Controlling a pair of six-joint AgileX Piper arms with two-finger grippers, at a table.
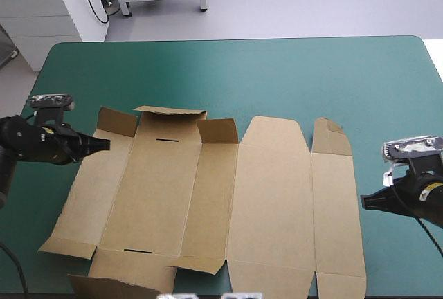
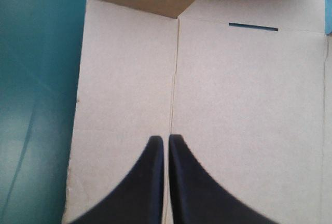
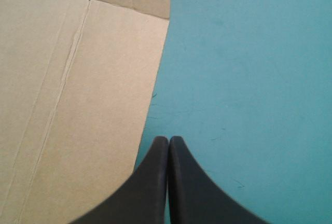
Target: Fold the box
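Flat box (image 1: 208,195): light, stiff board, should hinge at creases. My left gripper (image 1: 106,145) and right gripper (image 1: 365,202) pinched together, empty. I'd grab outer panel edges.

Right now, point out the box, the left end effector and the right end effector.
box (image 1: 208,195): high view, on its flat middle panel.
left end effector (image 2: 166,140): left wrist view, where the shut fingertips meet, over the box.
right end effector (image 3: 168,140): right wrist view, where the shut fingertips meet, beside the box's edge.
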